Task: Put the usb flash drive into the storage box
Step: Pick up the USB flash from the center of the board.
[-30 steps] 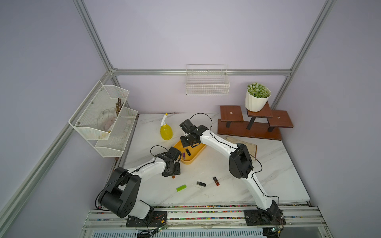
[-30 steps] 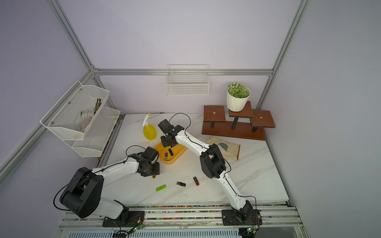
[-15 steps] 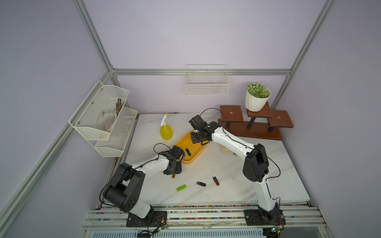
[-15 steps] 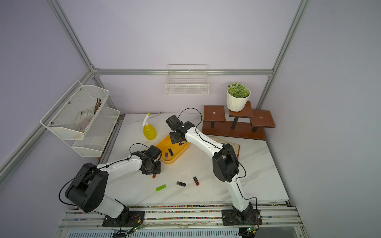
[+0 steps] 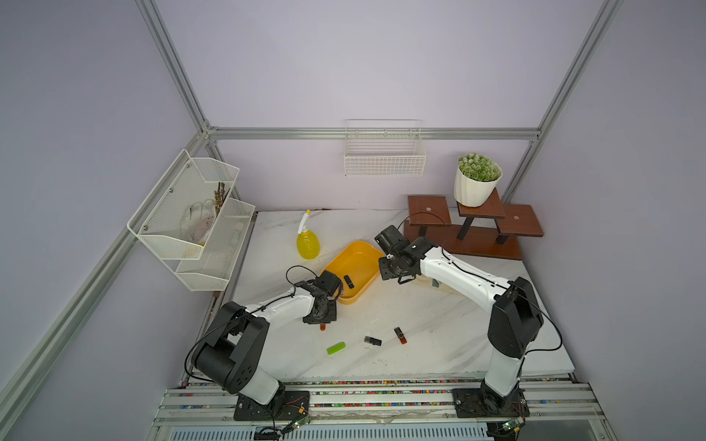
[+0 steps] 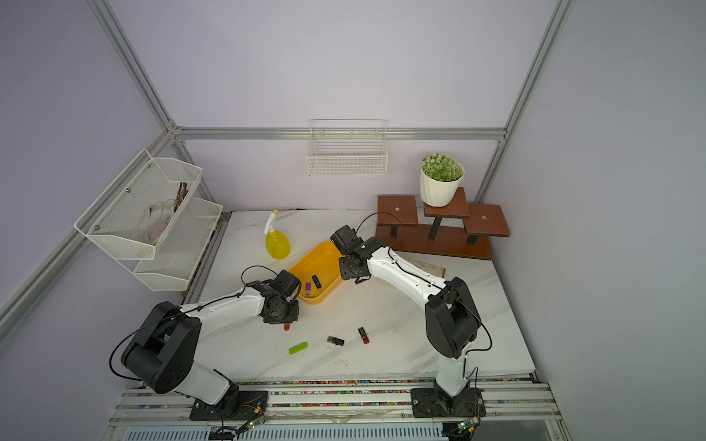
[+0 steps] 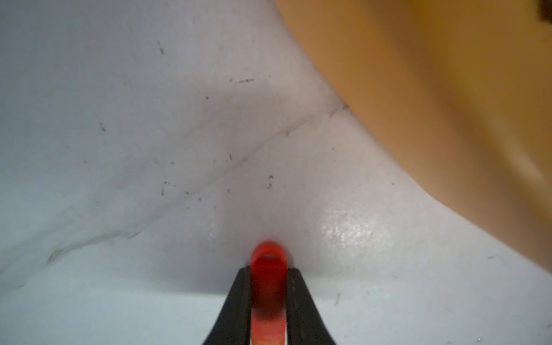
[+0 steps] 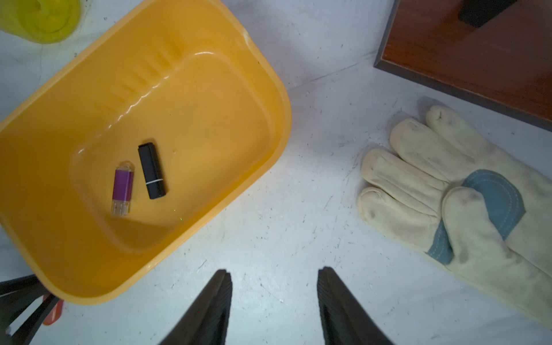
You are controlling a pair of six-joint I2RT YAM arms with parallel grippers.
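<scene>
My left gripper (image 7: pixel 268 276) is clamped on the red usb flash drive (image 7: pixel 268 258), down at the table (image 7: pixel 119 119) just beside the yellow storage box (image 8: pixel 280 125), not in it. My right gripper (image 8: pixel 274 279) hangs with fingers apart and empty between the box and the glove (image 8: pixel 433 179). A purple drive (image 8: pixel 122 188) and a black drive (image 8: pixel 151 170) lie inside the box.

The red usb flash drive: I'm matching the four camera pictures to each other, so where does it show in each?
Top view: the red usb flash drive peeks out on the robot's side of the storage box.
Top view: same spot.
Left wrist: clamped in the left gripper.
Right wrist: a red sliver beside the box's rim and the left gripper.
Shared landmark: the yellow storage box, seen in all four.
</scene>
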